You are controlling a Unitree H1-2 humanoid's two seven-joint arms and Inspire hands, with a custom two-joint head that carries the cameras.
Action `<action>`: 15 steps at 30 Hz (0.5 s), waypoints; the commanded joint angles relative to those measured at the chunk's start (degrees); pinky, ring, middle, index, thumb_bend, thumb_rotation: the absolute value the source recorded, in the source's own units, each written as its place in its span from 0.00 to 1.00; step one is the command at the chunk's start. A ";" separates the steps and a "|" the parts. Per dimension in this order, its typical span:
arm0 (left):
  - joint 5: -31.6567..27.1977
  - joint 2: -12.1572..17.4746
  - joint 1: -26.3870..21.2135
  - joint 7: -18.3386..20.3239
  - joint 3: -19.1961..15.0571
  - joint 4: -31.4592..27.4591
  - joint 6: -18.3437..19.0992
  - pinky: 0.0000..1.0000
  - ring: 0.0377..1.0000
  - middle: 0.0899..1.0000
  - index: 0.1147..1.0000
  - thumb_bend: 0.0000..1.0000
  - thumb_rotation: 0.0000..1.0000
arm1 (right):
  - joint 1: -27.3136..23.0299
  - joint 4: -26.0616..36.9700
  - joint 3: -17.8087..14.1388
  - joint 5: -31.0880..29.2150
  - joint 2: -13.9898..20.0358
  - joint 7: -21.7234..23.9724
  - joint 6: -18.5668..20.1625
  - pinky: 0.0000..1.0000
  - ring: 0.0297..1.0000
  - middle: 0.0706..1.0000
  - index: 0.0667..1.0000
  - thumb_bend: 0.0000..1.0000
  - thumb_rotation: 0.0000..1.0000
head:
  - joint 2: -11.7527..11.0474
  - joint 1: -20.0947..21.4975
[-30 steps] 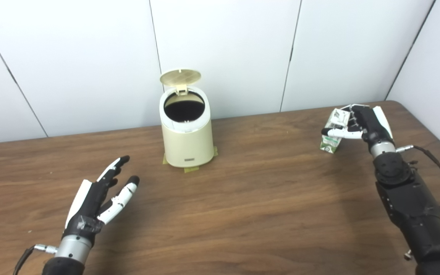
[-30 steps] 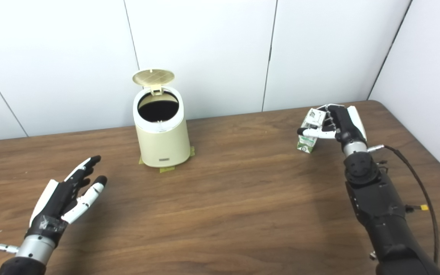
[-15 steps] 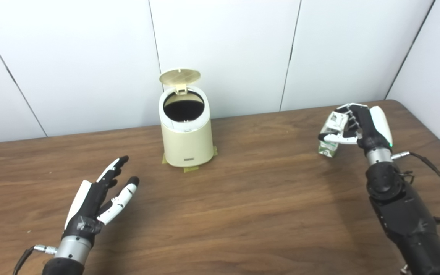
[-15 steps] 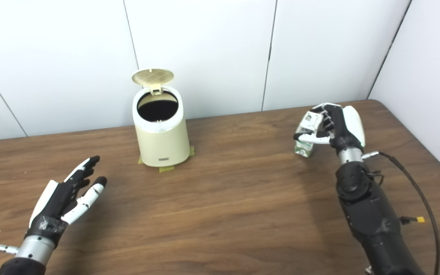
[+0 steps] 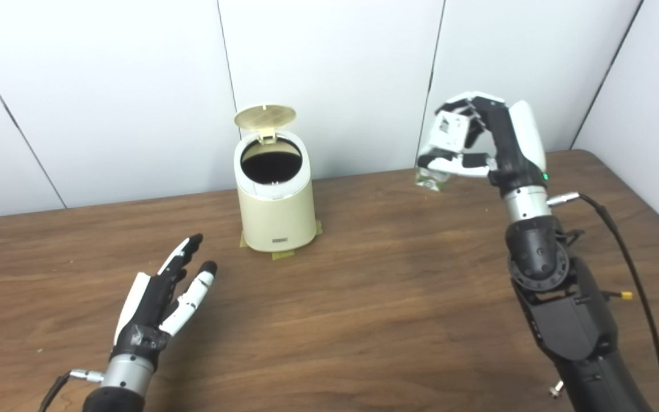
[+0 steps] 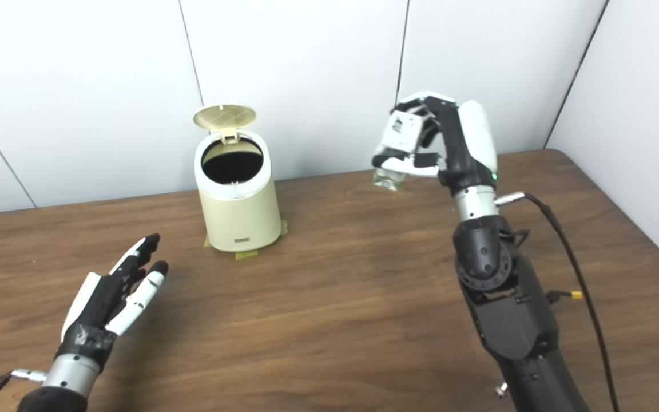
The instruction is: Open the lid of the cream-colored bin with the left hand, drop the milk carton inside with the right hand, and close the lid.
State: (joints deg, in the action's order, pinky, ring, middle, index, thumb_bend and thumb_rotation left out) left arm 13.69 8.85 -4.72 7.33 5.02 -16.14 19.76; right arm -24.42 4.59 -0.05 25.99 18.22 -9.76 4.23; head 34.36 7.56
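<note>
The cream-colored bin (image 5: 275, 197) stands on the wooden table near the back wall, its round lid (image 5: 265, 116) tipped up and its dark mouth showing. My right hand (image 5: 487, 146) is raised well above the table to the right of the bin, shut on the white and green milk carton (image 5: 443, 149). The carton hangs tilted in the air, roughly level with the bin's rim. My left hand (image 5: 161, 300) rests low at the front left, open, fingers spread and pointing toward the bin, holding nothing.
Strips of yellow-green tape (image 5: 281, 254) mark the bin's base. White wall panels stand close behind the table (image 5: 375, 309). The table's right edge runs near my right forearm, where a black cable (image 5: 627, 257) trails.
My right hand has lifted the milk carton off the table and carried it up and leftward toward the bin. The left hand stays put; the camera has shifted slightly.
</note>
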 commanded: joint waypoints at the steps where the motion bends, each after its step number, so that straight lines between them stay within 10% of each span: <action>1: -0.44 -1.01 -0.56 -2.40 -1.46 -0.93 -2.56 0.99 0.98 0.95 0.95 0.43 0.72 | -4.32 4.47 0.68 0.08 -0.55 1.66 0.52 0.29 0.34 0.44 0.52 0.51 0.00 | -0.16 -0.74; 15: -2.86 -7.62 2.76 -5.81 -2.40 -2.14 -2.94 0.97 0.95 0.93 0.98 0.46 0.83 | -13.14 7.05 5.57 0.11 -7.07 8.90 2.13 0.25 0.32 0.43 0.52 0.51 0.00 | -0.22 -4.96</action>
State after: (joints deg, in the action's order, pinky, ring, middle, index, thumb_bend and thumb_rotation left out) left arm 11.13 1.76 -0.60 2.57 2.84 -16.29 19.13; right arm -33.44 10.14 5.75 26.40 11.76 -0.64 6.65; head 34.10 2.55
